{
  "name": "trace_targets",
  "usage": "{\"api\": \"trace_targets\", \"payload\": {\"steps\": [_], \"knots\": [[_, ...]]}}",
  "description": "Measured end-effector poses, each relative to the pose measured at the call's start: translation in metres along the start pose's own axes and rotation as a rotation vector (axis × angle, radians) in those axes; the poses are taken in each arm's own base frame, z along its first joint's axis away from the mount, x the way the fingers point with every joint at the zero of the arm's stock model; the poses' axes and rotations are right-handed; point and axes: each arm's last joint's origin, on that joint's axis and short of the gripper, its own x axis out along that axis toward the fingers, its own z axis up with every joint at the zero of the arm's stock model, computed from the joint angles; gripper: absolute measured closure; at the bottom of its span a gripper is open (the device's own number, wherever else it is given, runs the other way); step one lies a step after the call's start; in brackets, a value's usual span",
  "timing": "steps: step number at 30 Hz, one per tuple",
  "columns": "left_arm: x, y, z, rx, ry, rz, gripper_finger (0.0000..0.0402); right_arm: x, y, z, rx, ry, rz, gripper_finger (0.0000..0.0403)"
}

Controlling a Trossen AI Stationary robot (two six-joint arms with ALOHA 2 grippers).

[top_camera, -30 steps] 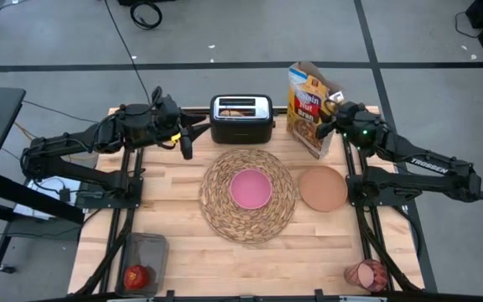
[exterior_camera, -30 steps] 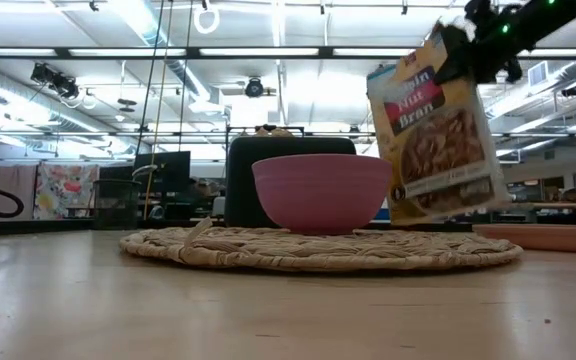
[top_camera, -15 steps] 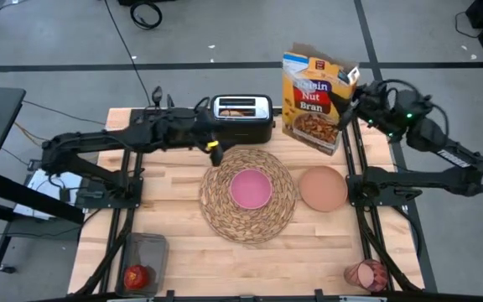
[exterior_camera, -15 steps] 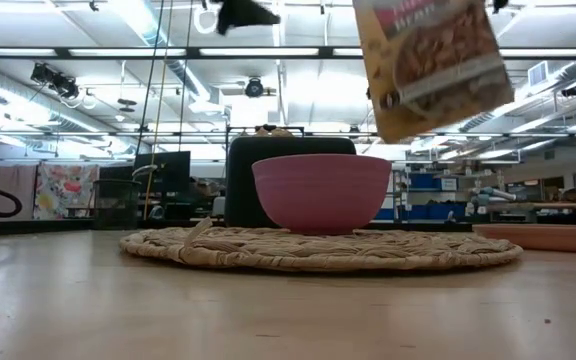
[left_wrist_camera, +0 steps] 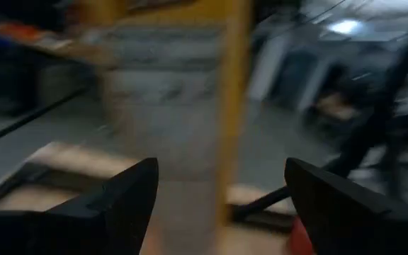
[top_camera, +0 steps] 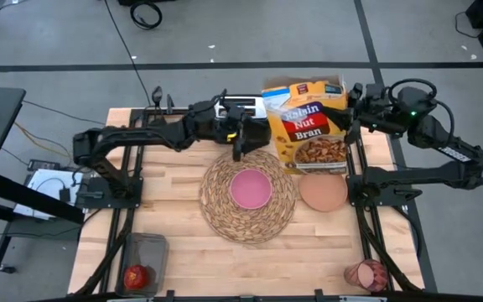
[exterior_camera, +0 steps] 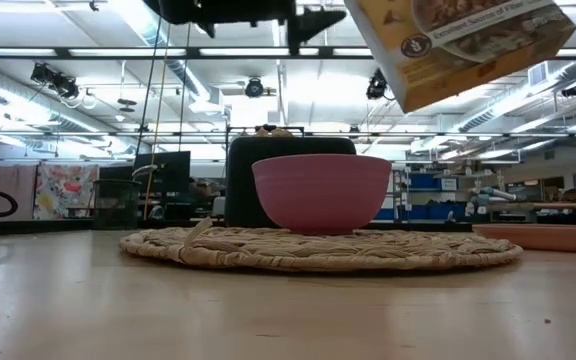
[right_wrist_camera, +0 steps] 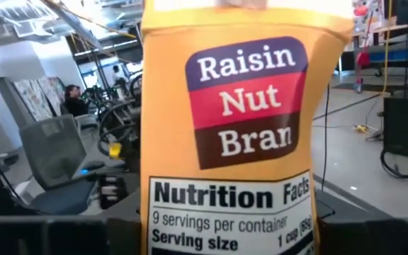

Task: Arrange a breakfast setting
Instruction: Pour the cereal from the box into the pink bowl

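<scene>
Your R gripper point(top_camera: 352, 117) was clamped on the cereal box point(top_camera: 306, 126), held high over the table's back edge (tilted). L gripper point(top_camera: 240, 144) fingers spread open, empty, beside the toaster point(top_camera: 240, 104). Pink bowl point(top_camera: 251, 188) sat centred on the placemat point(top_camera: 216, 210).

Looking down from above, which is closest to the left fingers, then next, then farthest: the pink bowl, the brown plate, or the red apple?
From the left gripper, in the high view:
1. Pink bowl, on the straw mat, just below it.
2. Brown plate, right of the mat.
3. Red apple, in the tray at the table's near left corner.
</scene>
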Motion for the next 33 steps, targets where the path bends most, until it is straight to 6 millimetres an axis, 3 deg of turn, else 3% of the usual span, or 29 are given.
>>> {"api": "trace_targets", "payload": {"steps": [4, 9, 26, 33], "knots": [[0.011, -0.003, -0.008, -0.019, -0.064, -0.059, 0.0088, 0.006, 0.002, 0.002, -0.004, -0.025, 0.024, 0.0231], [0.016, 0.003, -0.017, -0.035, -0.067, 0.021, 0.0088, 0.012, 0.005, 0.002, -0.013, -0.035, 0.057, 0.0231], [0.014, 0.010, -0.019, -0.054, -0.046, 0.097, 0.0088, 0.011, 0.009, 0.011, -0.019, -0.127, 0.131, 0.0236], [0.014, 0.007, -0.016, -0.091, -0.071, 0.045, 0.0088, 0.012, 0.011, 0.015, -0.026, -0.169, 0.166, 0.0236]]}}
